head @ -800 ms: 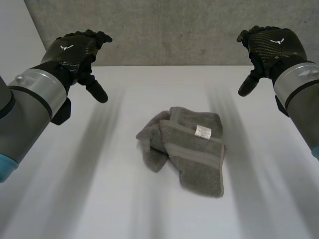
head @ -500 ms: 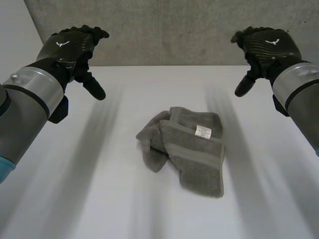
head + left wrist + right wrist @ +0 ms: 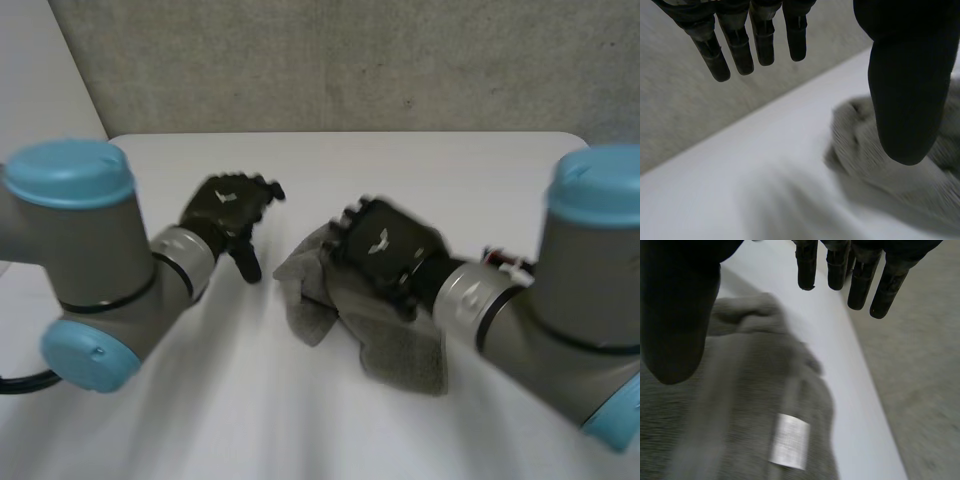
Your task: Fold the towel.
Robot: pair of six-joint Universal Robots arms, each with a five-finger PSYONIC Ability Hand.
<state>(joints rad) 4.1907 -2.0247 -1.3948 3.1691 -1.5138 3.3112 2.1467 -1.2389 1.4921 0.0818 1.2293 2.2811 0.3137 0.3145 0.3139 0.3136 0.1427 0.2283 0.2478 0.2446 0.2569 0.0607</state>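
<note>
White table [image 3: 420, 160], crumpled grey towel [image 3: 405, 350] lying mid-table — white tag [image 3: 789, 441] upward

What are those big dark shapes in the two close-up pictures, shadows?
No shadows. Left wrist view: the thumb and fingers of the left hand, beside the towel. Right wrist view: those of the right hand, over the towel's white label.

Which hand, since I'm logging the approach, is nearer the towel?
Right. The right hand is above the middle of the towel, fingers straight and open. The left hand hovers open just beside the towel's edge, not over it.
</note>
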